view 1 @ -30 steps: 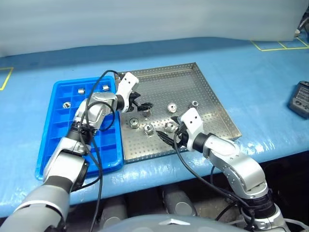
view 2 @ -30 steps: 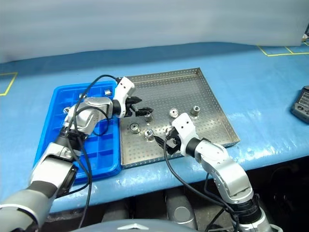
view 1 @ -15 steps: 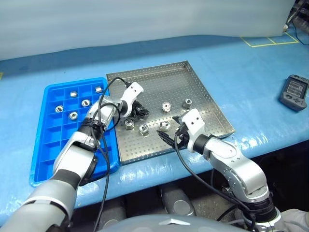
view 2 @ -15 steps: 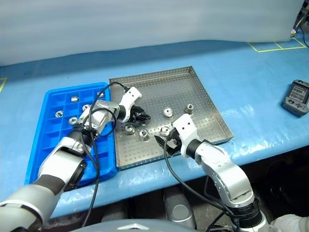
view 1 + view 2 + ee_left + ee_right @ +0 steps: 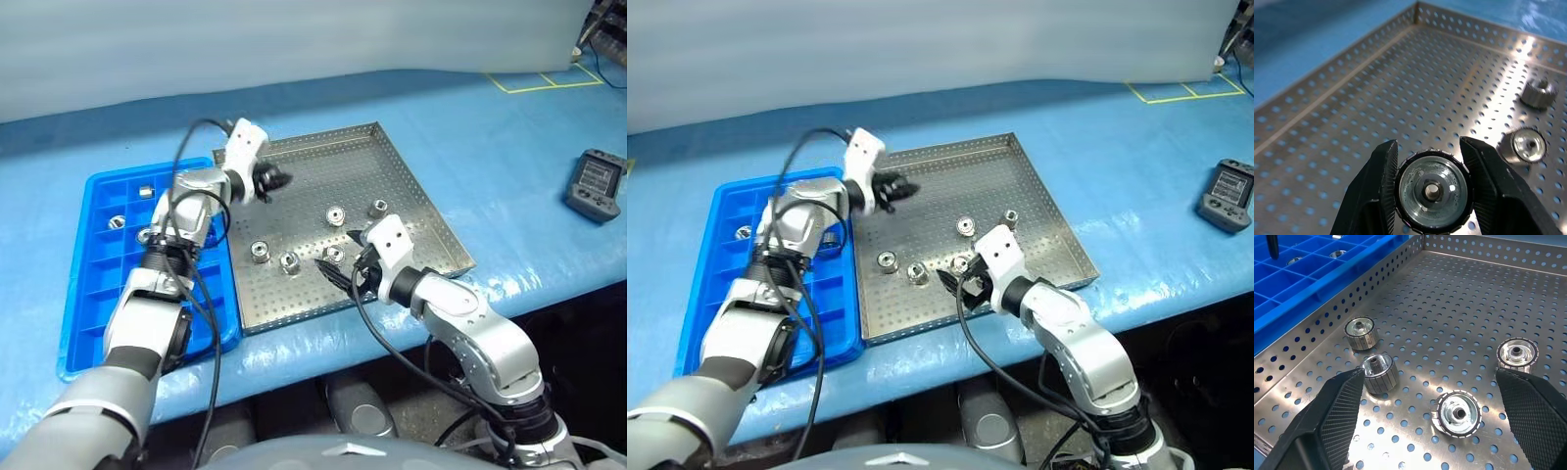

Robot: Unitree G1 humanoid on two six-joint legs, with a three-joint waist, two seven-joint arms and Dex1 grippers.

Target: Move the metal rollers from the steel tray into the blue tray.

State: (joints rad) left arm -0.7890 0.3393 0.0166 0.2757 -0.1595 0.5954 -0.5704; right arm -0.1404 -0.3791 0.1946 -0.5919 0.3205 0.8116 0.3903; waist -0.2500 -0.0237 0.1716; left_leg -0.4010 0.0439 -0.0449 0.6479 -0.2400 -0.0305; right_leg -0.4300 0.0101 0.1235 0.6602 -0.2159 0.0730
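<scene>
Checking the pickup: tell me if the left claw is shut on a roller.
Shut on a roller: the left claw's black fingers press both its sides.

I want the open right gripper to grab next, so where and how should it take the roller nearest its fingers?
Probably by the ribbed outer wall of the roller between the right gripper's fingers, jaws straddling opposite sides. It lies on its side on the steel tray, centre hole facing sideways, so come from above; no neighbour touches it.

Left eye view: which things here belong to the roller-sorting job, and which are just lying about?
Part of the job:
- rollers loose in the steel tray
- roller gripped in the left hand
- blue tray, some rollers already in it
- right hand, open over the steel tray

Lying about:
- dark handset on the blue table cover
</scene>
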